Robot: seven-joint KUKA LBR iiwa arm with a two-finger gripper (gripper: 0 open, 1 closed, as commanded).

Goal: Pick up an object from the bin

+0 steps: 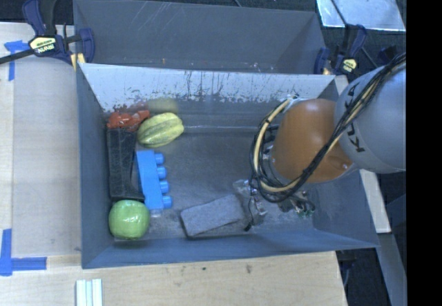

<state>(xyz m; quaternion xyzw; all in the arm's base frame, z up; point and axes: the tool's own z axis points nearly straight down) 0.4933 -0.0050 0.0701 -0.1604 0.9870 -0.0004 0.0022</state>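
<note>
Grey block (213,216): flat rectangular slab w/ a dull, speckled top, lying on the floor of the bin (207,159) near the front wall, approx. mid-width, long axis a bit skewed so its right end sits further from the front wall than its left. Looks like foam or a sponge-type pad, so prob. light and somewhat soft; it should squash a little under pressure rather than slip, and isn't fragile. That's a judgement from the matte surface only; it could be stiffer than it looks. Best hold is prob. across the short width, near the right end or the middle, since the long way looks too wide for a 2-finger grasp; taken right at the tip, a soft pad may droop or pivot. The hand (250,215) is down at the block's right end, touching or just beside it, can't tell which, and can't tell whether the hand is open or closed: cables and the orange wrist cover (307,142) crowd that spot. Nothing leans on the block, so a lift should come free w/o dragging neighbours. Just left of it, apart, are a blue toy brick (153,180) w/ studs along one side and a green apple (128,220) in the front-left corner. Further back on the left are a black oblong thing (120,163) along the wall, a yellow-green ribbed fruit (160,129) and a red thing (127,118) at the back-left, all well apart from the hand.
</note>
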